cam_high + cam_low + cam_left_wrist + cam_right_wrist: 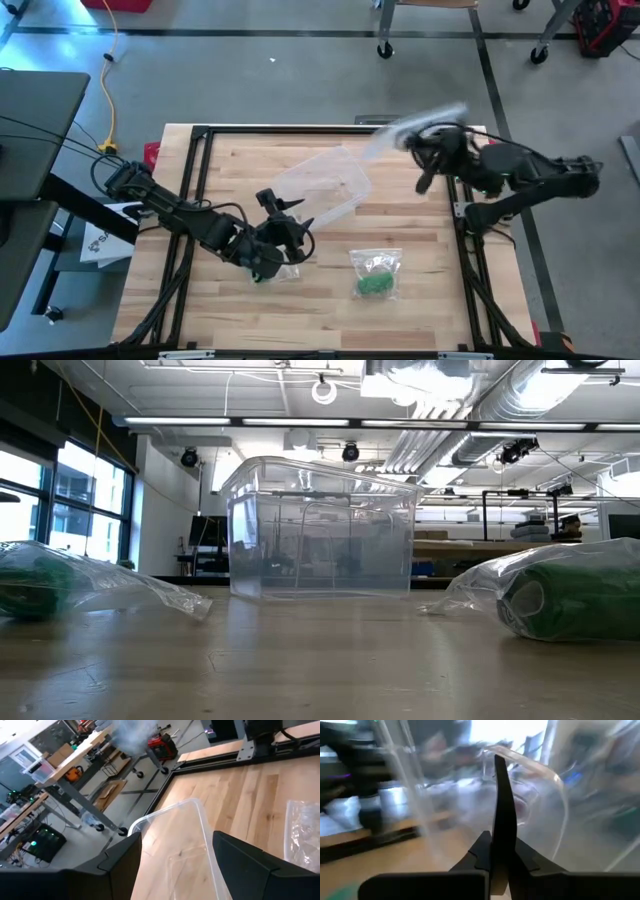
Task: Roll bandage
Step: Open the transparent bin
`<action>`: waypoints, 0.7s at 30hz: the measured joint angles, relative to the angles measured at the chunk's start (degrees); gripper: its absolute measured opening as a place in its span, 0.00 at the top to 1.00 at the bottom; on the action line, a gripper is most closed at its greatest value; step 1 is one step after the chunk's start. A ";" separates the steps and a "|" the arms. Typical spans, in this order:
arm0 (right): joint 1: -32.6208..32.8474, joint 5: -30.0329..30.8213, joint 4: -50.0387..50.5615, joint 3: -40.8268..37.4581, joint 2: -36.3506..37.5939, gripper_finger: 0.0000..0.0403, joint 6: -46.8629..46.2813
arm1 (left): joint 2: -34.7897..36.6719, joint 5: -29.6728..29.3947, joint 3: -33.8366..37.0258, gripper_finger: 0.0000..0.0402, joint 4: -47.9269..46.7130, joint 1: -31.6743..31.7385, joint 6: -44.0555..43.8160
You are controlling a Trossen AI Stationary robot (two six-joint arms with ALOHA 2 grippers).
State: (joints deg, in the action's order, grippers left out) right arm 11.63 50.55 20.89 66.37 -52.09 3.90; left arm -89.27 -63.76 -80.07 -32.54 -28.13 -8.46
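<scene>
At the table's far right, your right gripper [432, 150] pinches the clear lid [425, 122]; keep it level. Your left gripper [283, 243] hangs partly open and empty beside the clear bin [322, 187].

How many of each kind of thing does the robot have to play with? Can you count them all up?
bagged green bandages: 2
clear tub: 1
clear lid: 1
Total: 4
</scene>
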 joint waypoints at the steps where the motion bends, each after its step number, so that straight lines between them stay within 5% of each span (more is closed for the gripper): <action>1: -2.86 -7.43 3.19 0.00 -0.41 0.96 -5.87 | 0.00 0.19 0.00 0.40 0.15 -0.12 0.00; 7: -16.82 -8.04 9.33 1.38 -4.76 0.96 -6.47 | 0.06 0.44 0.57 0.40 0.59 0.10 -0.65; 15: -47.94 -40.84 35.43 9.89 -18.74 0.96 -13.96 | -0.23 3.17 0.66 0.40 0.29 0.53 -1.98; 21: -56.67 -55.37 46.14 4.32 -30.77 0.95 -11.02 | -0.24 3.25 0.66 0.40 -0.96 0.22 -2.93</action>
State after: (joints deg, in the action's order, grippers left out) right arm -45.04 -4.82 67.03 70.69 -82.86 -7.12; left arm -89.52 -60.51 -79.42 -33.50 -27.91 -11.39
